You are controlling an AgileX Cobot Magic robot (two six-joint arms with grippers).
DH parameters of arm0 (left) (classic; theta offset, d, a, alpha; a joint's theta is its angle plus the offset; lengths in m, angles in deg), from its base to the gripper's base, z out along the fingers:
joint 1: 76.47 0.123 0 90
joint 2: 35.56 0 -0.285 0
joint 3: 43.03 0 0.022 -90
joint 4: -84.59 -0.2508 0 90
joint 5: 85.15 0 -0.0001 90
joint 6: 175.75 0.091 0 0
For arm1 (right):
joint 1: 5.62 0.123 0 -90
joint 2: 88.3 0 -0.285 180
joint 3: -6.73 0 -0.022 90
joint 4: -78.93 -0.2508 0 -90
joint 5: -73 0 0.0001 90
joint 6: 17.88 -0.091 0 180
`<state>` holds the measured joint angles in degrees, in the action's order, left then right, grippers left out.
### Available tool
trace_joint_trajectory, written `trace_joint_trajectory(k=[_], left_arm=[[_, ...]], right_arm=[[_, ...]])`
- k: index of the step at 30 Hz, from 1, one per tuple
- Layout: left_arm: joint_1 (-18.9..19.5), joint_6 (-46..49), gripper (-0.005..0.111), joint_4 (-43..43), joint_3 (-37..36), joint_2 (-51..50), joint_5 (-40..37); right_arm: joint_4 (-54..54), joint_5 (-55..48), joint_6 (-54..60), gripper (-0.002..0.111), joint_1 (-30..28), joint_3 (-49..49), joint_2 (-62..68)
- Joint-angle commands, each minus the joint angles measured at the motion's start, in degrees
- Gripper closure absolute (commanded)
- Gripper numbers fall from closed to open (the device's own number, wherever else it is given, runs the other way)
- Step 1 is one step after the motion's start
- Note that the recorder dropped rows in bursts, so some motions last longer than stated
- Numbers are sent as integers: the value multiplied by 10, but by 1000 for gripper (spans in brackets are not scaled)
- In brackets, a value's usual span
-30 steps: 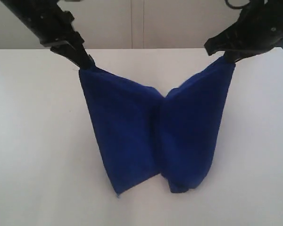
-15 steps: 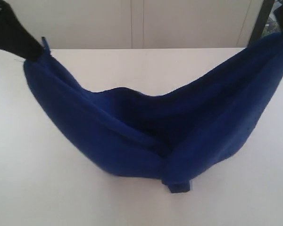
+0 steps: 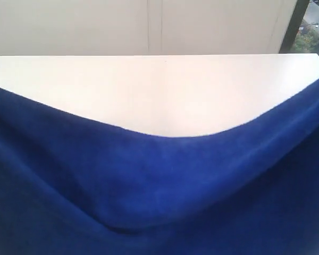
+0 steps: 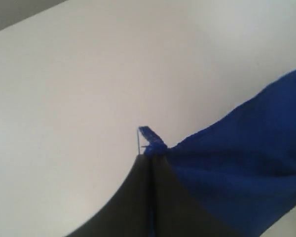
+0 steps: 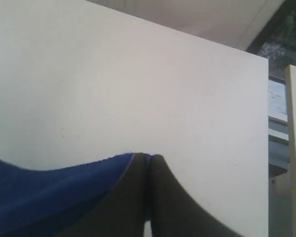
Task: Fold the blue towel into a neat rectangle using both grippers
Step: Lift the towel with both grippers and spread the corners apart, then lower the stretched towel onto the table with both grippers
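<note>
While it hangs stretched between the two arms, the towel fills the near part of the scene from left to right, its upper edge dipping in the middle. The left tool is pinched tight on one corner, where a small tag sticks out just past the tips. The right tool is clamped on the opposite end. Bare white tabletop shows on the far side.
</note>
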<state>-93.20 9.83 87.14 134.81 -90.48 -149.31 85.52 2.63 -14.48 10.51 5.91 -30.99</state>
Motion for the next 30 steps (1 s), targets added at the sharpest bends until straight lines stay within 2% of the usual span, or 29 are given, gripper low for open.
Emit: trace_joint_trajectory(k=[1, 5, 7, 9, 13, 18, 23, 30], left_arm=[[0, -17, 107, -8, -64, -64, 72], [0, -34, 107, -35, -134, -142, 182], [0, -56, 107, -80, -169, -187, 265], [3, -107, 107, -128, -202, -234, 383], [24, -150, 107, -144, -227, -324, 527], [59, -163, 107, -142, -227, -411, 668], [78, -161, 107, -138, -225, -469, 766], [105, -160, 107, -122, -208, -525, 824]], right_arm=[[20, 47, -11, 108, -2, -16, 71], [42, 125, -29, 108, -2, -66, 154], [88, 178, -68, 108, -2, -94, 203], [138, 234, -114, 108, -2, -113, 249], [207, 318, -167, 108, -2, -119, 330], [247, 398, -227, 108, -20, -119, 416], [255, 477, -256, 108, -46, -119, 482], [255, 509, -278, 108, -95, -94, 530]])
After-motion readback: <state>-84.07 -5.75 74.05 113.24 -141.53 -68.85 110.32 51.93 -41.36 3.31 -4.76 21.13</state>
